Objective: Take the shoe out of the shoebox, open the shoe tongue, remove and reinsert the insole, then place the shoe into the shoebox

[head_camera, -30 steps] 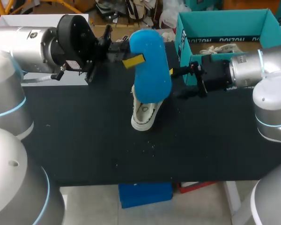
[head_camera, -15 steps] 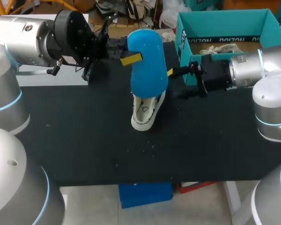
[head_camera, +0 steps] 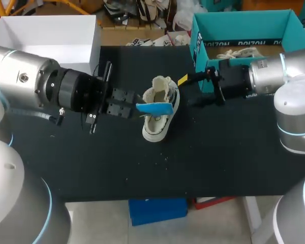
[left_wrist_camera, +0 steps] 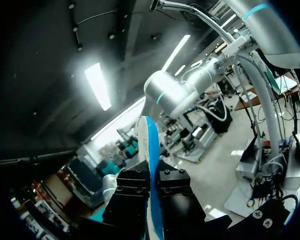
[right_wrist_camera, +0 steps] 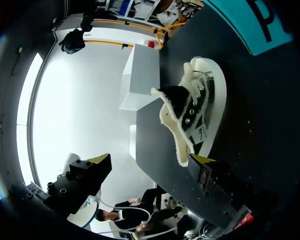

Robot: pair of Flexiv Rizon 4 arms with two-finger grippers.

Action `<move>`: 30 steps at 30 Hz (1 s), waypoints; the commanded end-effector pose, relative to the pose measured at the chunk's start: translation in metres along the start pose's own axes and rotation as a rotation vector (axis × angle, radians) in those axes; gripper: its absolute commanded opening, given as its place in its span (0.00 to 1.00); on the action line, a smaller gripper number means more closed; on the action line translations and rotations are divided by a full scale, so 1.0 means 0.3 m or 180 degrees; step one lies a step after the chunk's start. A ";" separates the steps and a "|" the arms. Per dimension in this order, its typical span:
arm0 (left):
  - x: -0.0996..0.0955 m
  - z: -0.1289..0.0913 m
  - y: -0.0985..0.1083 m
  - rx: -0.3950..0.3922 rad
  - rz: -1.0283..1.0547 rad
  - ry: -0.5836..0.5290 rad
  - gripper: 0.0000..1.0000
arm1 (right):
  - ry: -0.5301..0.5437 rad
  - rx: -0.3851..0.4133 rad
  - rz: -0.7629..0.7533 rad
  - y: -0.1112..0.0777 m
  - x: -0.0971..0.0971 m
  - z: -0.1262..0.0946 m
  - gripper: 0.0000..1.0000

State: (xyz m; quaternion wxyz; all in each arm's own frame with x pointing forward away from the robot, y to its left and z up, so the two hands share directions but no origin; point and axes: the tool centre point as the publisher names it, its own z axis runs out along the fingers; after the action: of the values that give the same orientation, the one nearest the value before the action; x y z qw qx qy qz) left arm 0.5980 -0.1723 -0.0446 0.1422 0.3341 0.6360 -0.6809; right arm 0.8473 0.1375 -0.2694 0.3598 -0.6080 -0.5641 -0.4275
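A black high-top shoe (head_camera: pixel 160 114) with a white sole lies on the black table (head_camera: pixel 91 162), its fleecy opening spread wide. My left gripper (head_camera: pixel 139 107) is high above the shoe's left side, shut on the blue insole (head_camera: pixel 155 108), which sticks out over the shoe. The left wrist view shows the insole (left_wrist_camera: pixel 149 150) edge-on, clamped between the gripper (left_wrist_camera: pixel 153 186). My right gripper (head_camera: pixel 185 82) stands open just right of the shoe's opening. In the right wrist view the shoe (right_wrist_camera: pixel 195 112) lies ahead of the gripper (right_wrist_camera: pixel 151 160), near one fingertip (right_wrist_camera: pixel 202 159).
The teal shoebox (head_camera: pixel 201 35) stands open at the back right, behind my right arm, with a bit of paper or lace inside. A white box (head_camera: pixel 46 30) sits at the back left. Small crumbs dot the table in front of the shoe.
My left arm has swung down and toward me, tipping the insole but keeping it high above the shoe's opening. The right arm and the shoe have stayed put.
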 end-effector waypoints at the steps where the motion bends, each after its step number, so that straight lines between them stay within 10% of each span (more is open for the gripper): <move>1: 0.072 -0.007 -0.039 -0.0129 0.0005 -0.0199 0.00 | 0.0004 -0.0009 0.0000 0.000 -0.002 0.006 1.00; 12: 0.142 0.006 -0.056 -0.0124 0.0486 -0.0091 0.00 | 0.0004 -0.0009 0.0000 0.000 -0.002 0.006 1.00; 30: 0.345 -0.037 0.162 -0.0283 0.1145 0.0242 0.00 | 0.0004 -0.0009 0.0000 0.000 -0.002 0.006 1.00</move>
State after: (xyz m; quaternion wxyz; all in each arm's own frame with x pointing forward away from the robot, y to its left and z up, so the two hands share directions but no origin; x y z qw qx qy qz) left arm 0.5494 -0.1420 -0.1459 0.2536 0.4585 0.6027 -0.6019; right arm 0.8473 0.1376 -0.2695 0.3597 -0.6079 -0.5640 -0.4278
